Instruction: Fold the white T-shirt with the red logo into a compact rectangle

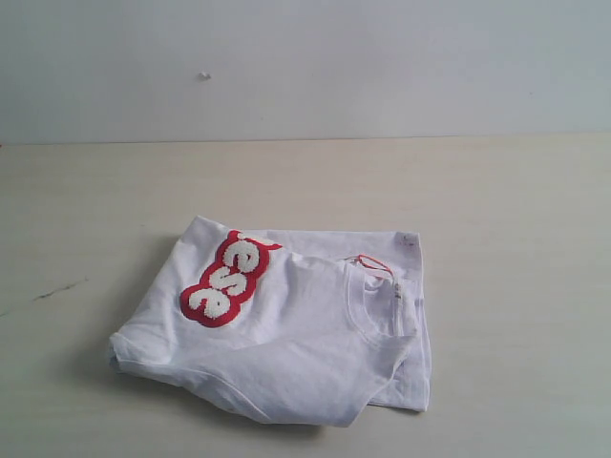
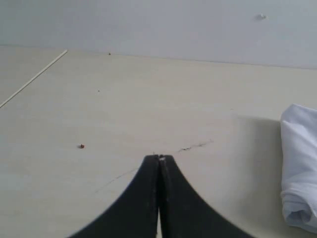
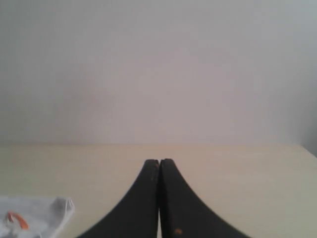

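White cotton, folded – the white T-shirt (image 1: 286, 343) is lying on the pale table (image 1: 496, 210), the red logo (image 1: 227, 279) facing up – while the left gripper (image 2: 159, 157) and right gripper (image 3: 159, 160) are sitting pressed together, apart from the cloth.

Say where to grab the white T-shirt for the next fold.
Probably the bunched left edge of the white T-shirt, coming in low from the left with the left gripper opened: that fold bulges off the table, while the right edge lies flat.
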Controlling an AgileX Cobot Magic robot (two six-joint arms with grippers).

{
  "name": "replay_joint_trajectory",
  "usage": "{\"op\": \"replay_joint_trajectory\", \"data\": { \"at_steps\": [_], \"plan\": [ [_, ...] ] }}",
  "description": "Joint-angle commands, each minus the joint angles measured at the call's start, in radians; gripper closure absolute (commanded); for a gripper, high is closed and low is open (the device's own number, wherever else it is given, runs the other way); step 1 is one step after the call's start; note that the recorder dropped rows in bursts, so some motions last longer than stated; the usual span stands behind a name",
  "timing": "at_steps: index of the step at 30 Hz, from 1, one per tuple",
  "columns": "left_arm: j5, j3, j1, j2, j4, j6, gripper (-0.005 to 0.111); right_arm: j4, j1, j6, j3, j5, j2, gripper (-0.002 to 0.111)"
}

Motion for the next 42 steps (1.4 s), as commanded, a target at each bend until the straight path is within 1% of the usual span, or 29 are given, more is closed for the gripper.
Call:
{"op": "replay_joint_trajectory", "data": {
  "at_steps": [1, 5, 9, 13, 19, 42],
  "plan": [
    [-0.005, -0.001, 0.003, -0.005, -0.001, 0.005, 0.107, -0.007, 0.001, -0.118, 0.005, 0.165, -0.004, 0.108],
    [-0.005, -0.001, 0.003, -0.005, -0.001, 0.005, 0.107, 0.001, 0.001, -0.128, 0.005, 0.173, -0.004, 0.108],
    [-0.005, -0.001, 0.003, -0.005, -0.001, 0.003, 0.107, 0.027, 0.001, -0.072, 0.005, 0.185, -0.004, 0.108],
    [-0.005, -0.001, 0.003, -0.005, -0.001, 0.006, 0.107, 0.027, 0.001, -0.096, 0.005, 0.194, -0.004, 0.108],
    [-0.005, -0.001, 0.003, -0.005, -0.001, 0.006, 0.107, 0.027, 0.001, 0.052, 0.005, 0.196, -0.004, 0.108],
    [-0.005, -0.001, 0.003, -0.005, -0.001, 0.006, 0.107, 0.027, 0.001, 0.054, 0.005, 0.196, -0.004, 0.108]
  ]
}}
